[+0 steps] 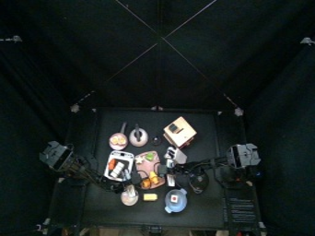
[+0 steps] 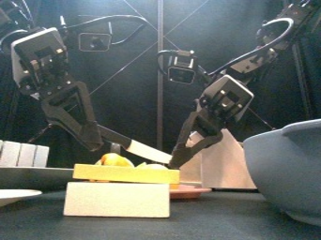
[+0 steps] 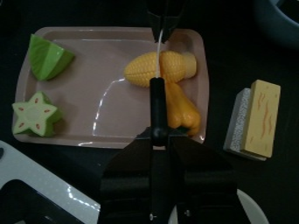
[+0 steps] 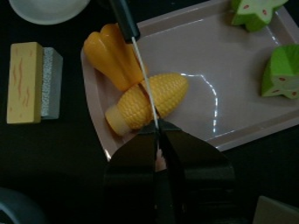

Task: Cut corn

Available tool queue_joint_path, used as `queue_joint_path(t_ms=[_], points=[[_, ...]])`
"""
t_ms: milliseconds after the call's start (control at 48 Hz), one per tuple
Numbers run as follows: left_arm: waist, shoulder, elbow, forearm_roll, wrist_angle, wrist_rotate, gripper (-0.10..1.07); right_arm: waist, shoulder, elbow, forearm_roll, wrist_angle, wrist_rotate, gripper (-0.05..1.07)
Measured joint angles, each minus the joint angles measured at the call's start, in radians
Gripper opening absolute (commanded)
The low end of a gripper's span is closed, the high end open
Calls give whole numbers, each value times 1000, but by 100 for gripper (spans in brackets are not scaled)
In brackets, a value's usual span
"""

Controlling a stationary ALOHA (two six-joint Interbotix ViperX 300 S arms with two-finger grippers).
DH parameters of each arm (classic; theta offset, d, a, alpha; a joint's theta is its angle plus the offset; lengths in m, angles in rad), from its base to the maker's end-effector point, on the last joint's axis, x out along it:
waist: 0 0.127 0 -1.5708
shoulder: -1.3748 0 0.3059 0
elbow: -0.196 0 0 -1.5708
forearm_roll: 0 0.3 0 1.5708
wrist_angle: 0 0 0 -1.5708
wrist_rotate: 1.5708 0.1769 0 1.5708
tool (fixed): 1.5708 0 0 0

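Yellow-topped sponge (image 2: 115,195): lying nearest the table's front edge, just beside the pink tray and clear of it.
Grey bowl (image 2: 291,167): standing at the front right, well apart from the sponge.
Pink tray (image 3: 105,48): sitting behind the sponge at the table's middle and carrying some of the food.
Corn (image 3: 163,68): lying on its side on the tray, near the edge that faces the sponge, with the blade crossing it.
Orange vegetable piece (image 3: 181,107): resting on the tray, touching the corn.
Star fruit slice (image 3: 35,115): lying flat at the tray's other end, well apart from the corn.
Green wedge (image 3: 49,57): lying near the star fruit slice.
Knife (image 4: 140,70): stretching between the two grippers, black handle toward the left arm, blade running over the corn toward the right arm.
Left gripper (image 3: 156,136): clenching the knife's handle, reaching down from the left.
Right gripper (image 4: 158,144): hanging at the blade's far end, just beside the corn; its jaws are closed on the blade's tip.
Black curtains (image 1: 157,55): enclosing the table behind.
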Motion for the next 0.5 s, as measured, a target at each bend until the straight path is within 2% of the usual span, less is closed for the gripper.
queue_joint_path(t_ms=[312, 500], points=[[0, -5, 0, 14, 8, 3, 71, 0, 0, -8, -9, 37, -2, 41], [-2, -61, 20, 23, 17, 8, 76, 5, -3, -8, -9, 43, -2, 41]])
